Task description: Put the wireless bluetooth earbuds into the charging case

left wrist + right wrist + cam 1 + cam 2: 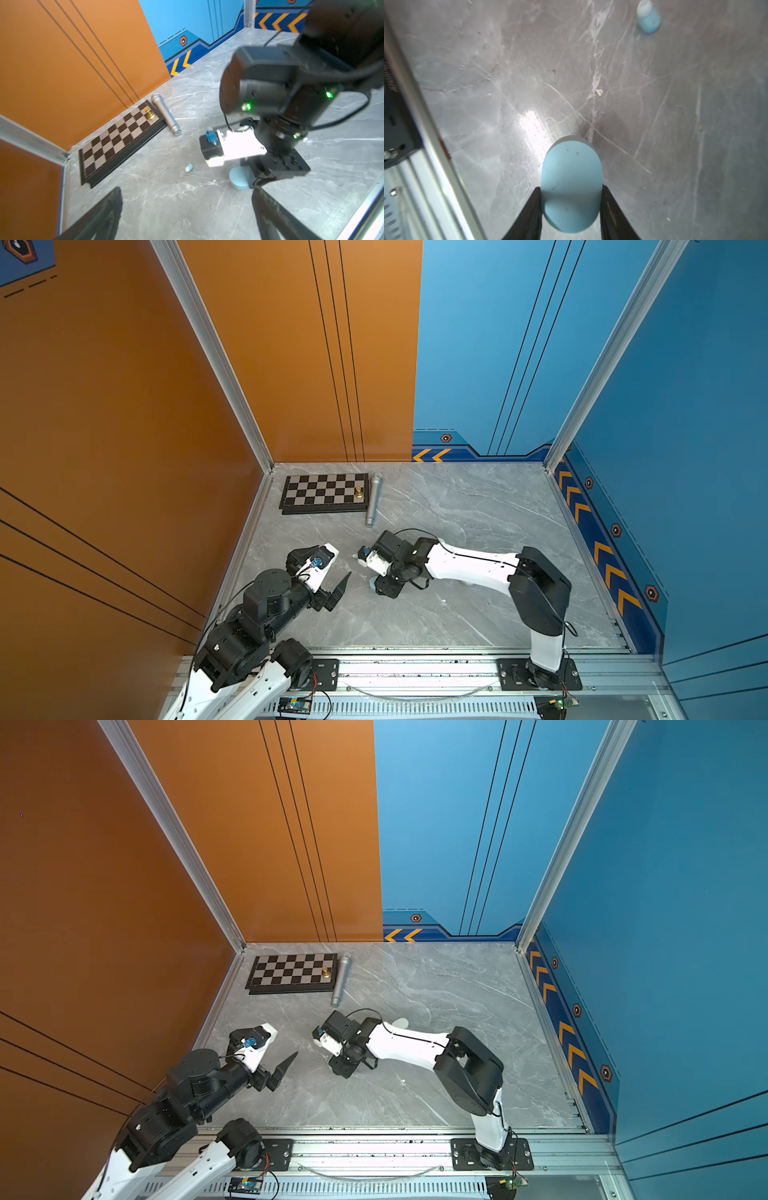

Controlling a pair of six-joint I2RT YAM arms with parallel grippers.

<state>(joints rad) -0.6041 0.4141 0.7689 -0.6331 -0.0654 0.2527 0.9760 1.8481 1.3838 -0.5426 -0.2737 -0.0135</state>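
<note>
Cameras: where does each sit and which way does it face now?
Top views: high over the front rail, looking down at the table; both arms show.
Left wrist: on the left arm, facing the chessboard and right arm; open left gripper shows.
Right wrist: on the right arm, facing down; right gripper clamps the blue case.
Shared: both wrist views show blue case and earbud.

Top views overlook the table (478, 510); wrist views share the case (571, 187)

You had one light blue earbud (649, 17), white-tipped, lying loose on the table (467, 83). Your pale blue oval charging case (571, 182) was held nearby in your right gripper, not touching it.
</note>
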